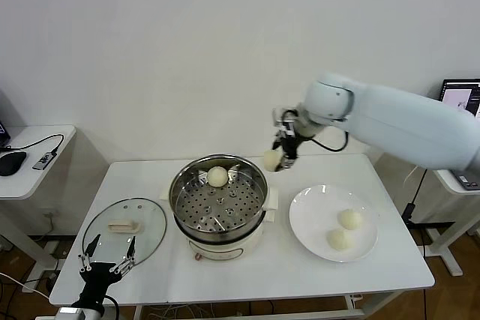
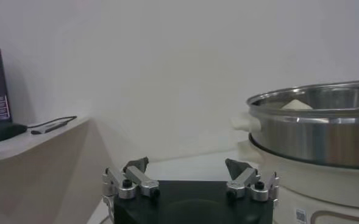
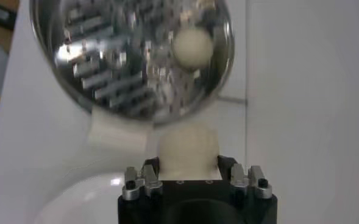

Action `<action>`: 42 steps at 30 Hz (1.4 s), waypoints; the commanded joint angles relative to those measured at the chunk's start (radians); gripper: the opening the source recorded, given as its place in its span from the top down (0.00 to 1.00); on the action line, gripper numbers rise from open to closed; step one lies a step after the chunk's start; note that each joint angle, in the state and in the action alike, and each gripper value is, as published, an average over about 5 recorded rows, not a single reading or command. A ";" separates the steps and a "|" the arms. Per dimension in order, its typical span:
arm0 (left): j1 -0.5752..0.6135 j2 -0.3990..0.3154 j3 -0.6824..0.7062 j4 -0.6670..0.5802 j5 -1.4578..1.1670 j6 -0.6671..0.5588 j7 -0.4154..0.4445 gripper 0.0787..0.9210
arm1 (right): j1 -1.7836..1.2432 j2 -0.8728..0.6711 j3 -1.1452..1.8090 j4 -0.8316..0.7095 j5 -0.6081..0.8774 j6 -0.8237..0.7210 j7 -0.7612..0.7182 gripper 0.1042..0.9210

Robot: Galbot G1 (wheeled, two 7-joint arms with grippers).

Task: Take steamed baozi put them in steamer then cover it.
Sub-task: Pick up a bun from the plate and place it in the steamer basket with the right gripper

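across the middle of the frame our white table (image 1: 225,275) carries the steamer (image 1: 218,201) at centre, one baozi (image 1: 217,176) already on its tray. right of it the plate (image 1: 311,231) keeps two buns. lower left lies the cover (image 1: 124,224), our left end effector (image 1: 107,254) spread wide and empty beside it. our right end effector (image 1: 283,148) clamps a bun (image 1: 271,160) just past the pot's upper-right rim; we should clear that rim, then release over bare tray.
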 commanded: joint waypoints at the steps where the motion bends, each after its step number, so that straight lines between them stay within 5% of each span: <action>1: -0.002 0.000 -0.001 -0.001 0.001 0.001 0.001 0.12 | 0.002 0.191 -0.035 -0.040 0.137 -0.069 0.080 0.40; 15: -0.003 -0.005 -0.011 0.008 0.004 -0.009 0.005 0.12 | -0.183 0.411 -0.006 -0.231 0.103 -0.110 0.136 0.40; 30: -0.010 0.004 -0.007 0.022 0.005 -0.018 0.008 0.12 | -0.243 0.472 0.003 -0.354 0.044 -0.103 0.153 0.39; 42: -0.009 0.003 -0.010 0.022 0.005 -0.019 0.008 0.12 | -0.167 0.395 0.016 -0.273 0.031 -0.107 0.070 0.13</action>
